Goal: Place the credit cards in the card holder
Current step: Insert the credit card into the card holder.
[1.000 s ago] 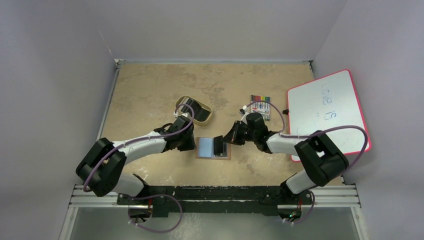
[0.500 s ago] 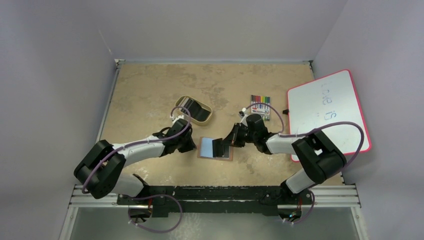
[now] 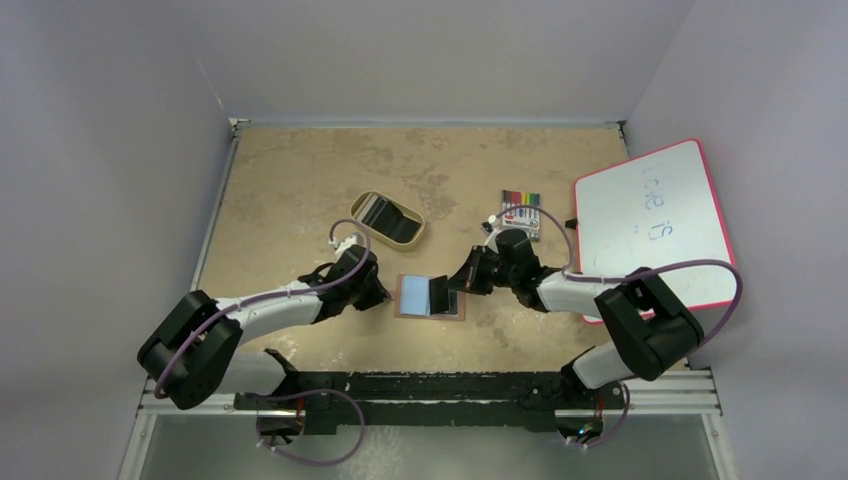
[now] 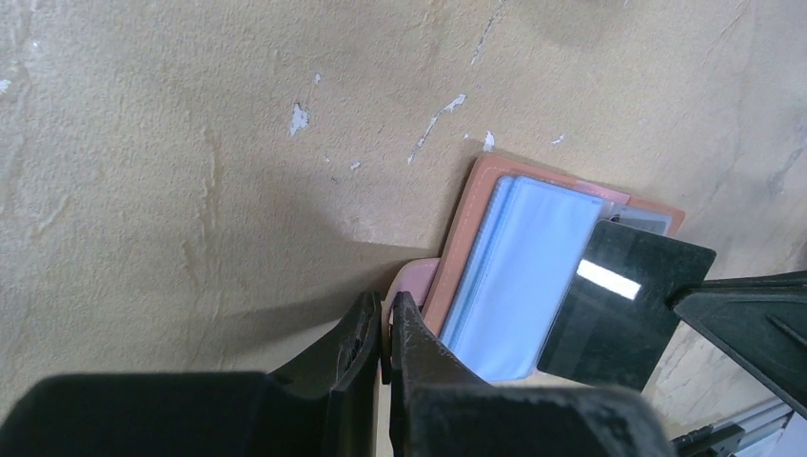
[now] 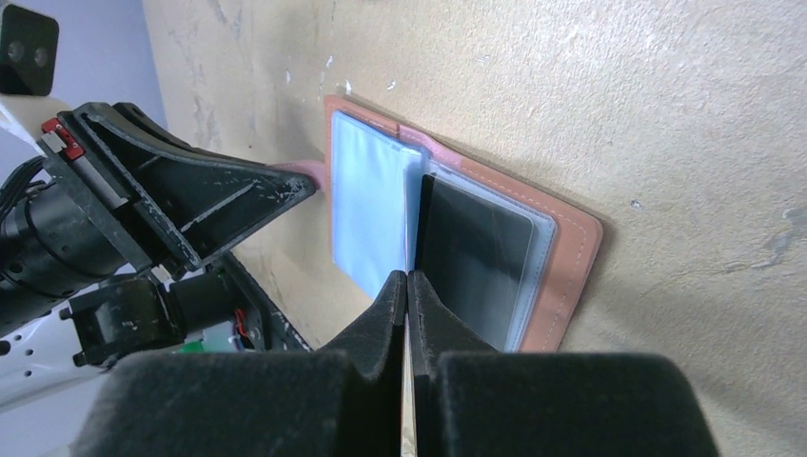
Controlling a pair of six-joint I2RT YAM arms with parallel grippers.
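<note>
Card holder [image 3: 412, 293]: lies open and flat on the table between the two arms, blue-grey sleeves facing up, long side running left to right.
Left gripper [image 4: 384, 314]: closed on the pink snap tab [image 4: 417, 281] at the holder's left edge, low to the table, so that side looks pinned down.
Spare cards [image 3: 385, 214]: dark ones sit in the tan tray [image 3: 421, 231], behind the left gripper and well apart from the holder.
Held card [image 4: 623, 305]: black, standing steeply on edge over the holder's right half, its lower edge down near the middle fold.
Right gripper [image 5: 407, 286]: clamped on the card's upper edge and reaching in from the right, so this is the arm placed to do the inserting.
Key relation: from the right wrist the card shows edge-on, in line with the fold, with the sleeves just beyond the fingertips, one to either side. The insertion likely depends on that lower edge finding a sleeve mouth without riding over it.
Right sleeve: shows a dark rectangle; it is unclear whether that is a seated card or the held card's reflection.
</note>
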